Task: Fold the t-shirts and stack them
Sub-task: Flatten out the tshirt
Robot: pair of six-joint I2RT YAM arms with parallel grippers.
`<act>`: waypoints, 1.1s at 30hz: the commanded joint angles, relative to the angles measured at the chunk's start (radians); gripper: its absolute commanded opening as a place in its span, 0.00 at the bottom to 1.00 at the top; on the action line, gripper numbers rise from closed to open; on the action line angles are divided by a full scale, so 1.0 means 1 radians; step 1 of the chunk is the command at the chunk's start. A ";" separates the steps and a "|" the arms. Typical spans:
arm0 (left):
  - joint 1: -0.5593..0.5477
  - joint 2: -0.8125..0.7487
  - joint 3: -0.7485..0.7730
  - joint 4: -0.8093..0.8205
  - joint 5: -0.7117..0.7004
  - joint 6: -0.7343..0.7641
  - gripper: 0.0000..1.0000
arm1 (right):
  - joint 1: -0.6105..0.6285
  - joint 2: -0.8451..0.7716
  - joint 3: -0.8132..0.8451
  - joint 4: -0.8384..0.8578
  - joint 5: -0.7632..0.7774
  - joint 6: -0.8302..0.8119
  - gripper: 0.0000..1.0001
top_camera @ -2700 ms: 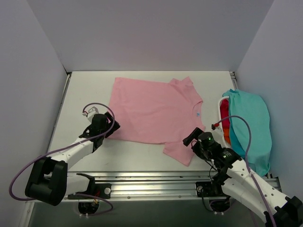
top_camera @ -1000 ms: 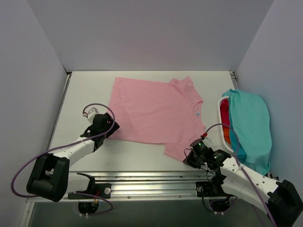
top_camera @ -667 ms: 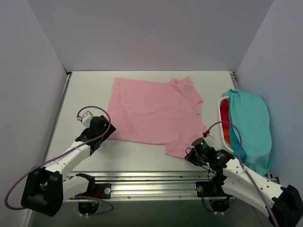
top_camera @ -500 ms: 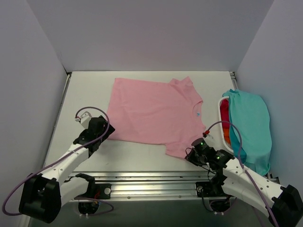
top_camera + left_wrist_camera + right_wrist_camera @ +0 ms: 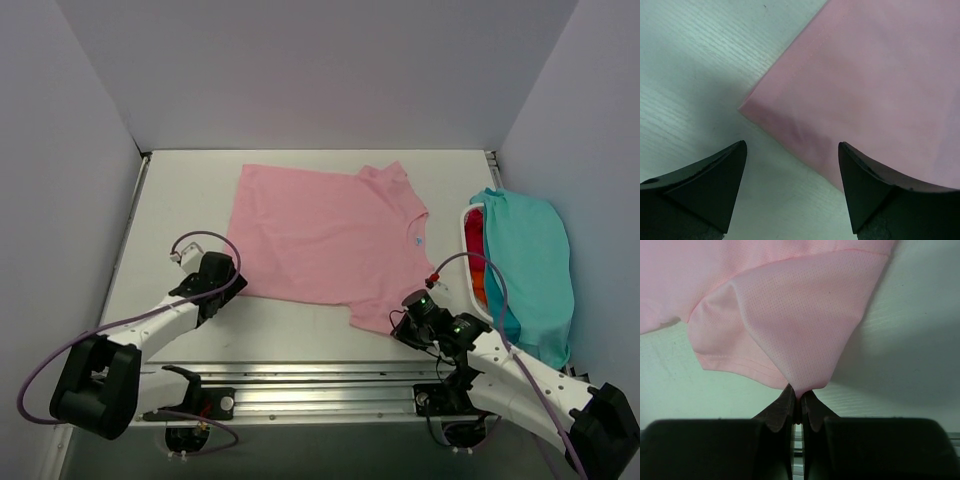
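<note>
Pink t-shirt (image 5: 325, 240) spread flat on the desk (image 5: 180, 200), collar toward the right, hem toward the left, and both arms are in low at its near edge. On the right, the right gripper (image 5: 799, 400) has its fingers pressed together on the very tip of the near sleeve (image 5: 790, 325). The wrist view shows the mesh fabric fanning out from that pinch, with the sleeve's stitched cuff edge curling away to the left. From above, that right gripper sits at the near right corner of the shirt, close to the desk's front rail. Over to the left, the left gripper (image 5: 791, 145) is spread wide, nothing held. Its two dark fingers frame the hem corner (image 5: 742, 107), which lies flat on the white surface just ahead of the tips, the shirt's edge running diagonally between them. Whether either finger touches the cloth, I cannot tell. Off at the right side of the desk, well apart from the pink one, a teal t-shirt (image 5: 530, 265) lies draped over a heap, with a red t-shirt (image 5: 475, 260) and an orange t-shirt (image 5: 481, 287) peeking out along its left edge.
</note>
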State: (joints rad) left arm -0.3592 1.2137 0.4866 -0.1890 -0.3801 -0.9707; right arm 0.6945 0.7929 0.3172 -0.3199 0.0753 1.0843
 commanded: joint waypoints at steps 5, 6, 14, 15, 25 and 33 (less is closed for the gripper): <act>-0.014 0.066 0.009 0.085 -0.052 -0.033 0.73 | -0.007 0.006 0.042 -0.021 0.040 -0.014 0.00; -0.014 0.070 0.009 0.089 -0.057 -0.033 0.72 | -0.007 0.008 0.042 -0.021 0.041 -0.015 0.00; -0.014 0.122 0.027 0.115 -0.074 -0.010 0.25 | -0.009 -0.004 0.049 -0.028 0.063 -0.014 0.00; -0.014 0.129 0.032 0.118 -0.075 -0.010 0.17 | -0.009 -0.006 0.052 -0.031 0.076 -0.017 0.00; -0.079 -0.022 0.082 0.030 -0.080 0.041 0.02 | -0.007 -0.119 0.262 -0.145 0.188 -0.156 0.00; -0.381 -0.451 0.343 -0.498 -0.307 0.125 0.02 | -0.009 -0.356 0.411 -0.134 0.136 -0.287 0.00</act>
State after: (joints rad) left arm -0.6861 0.8867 0.7227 -0.4782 -0.5987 -0.9222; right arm 0.6880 0.4709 0.6674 -0.4313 0.2024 0.8738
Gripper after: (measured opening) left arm 0.033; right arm 0.009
